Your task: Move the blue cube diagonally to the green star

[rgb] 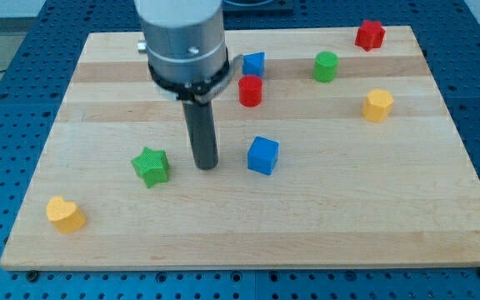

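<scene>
The blue cube (263, 155) sits near the board's middle. The green star (152, 165) lies to the view's left of it, slightly lower. My tip (206, 165) rests on the board between them, about midway and apart from both blocks. The rod rises to the arm's grey body at the view's top.
A second, smaller blue block (254, 63) and a red cylinder (250, 91) lie above the cube. A green cylinder (326, 66), a red block (370, 35) and a yellow hexagonal block (377, 105) are at the upper right. A yellow heart (65, 214) lies lower left on the wooden board (348, 217).
</scene>
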